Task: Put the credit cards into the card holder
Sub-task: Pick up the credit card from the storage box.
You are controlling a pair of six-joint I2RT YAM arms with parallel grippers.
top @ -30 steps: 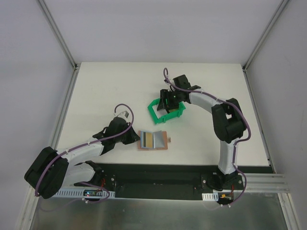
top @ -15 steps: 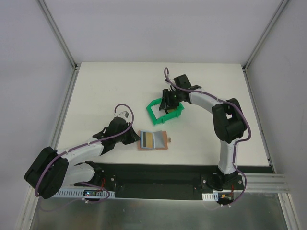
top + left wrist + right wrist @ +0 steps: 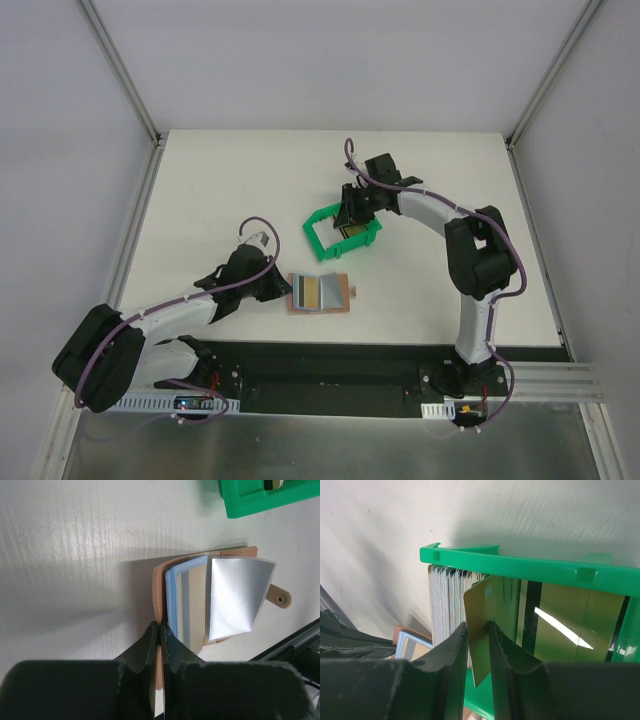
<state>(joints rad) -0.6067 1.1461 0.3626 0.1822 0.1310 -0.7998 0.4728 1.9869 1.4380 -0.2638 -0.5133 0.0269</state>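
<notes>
White matte counter (image 3: pixel 220 190). Rigid green plastic bin (image 3: pixel 520 566) holds thin cards (image 3: pixel 445 605) stacked on edge. Tan leather wallet (image 3: pixel 159 587) lies open near the bin, blue-grey pockets up. Left pincer (image 3: pixel 159 635) is clamped on the wallet's edge. Right pincer (image 3: pixel 477 630) pinches a glossy gold card (image 3: pixel 487 602) inside the bin.

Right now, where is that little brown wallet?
In the overhead view, the wallet lies open near the front middle of the table, just nearer than the green bin, with the left pincer clamped on its left edge.
</notes>
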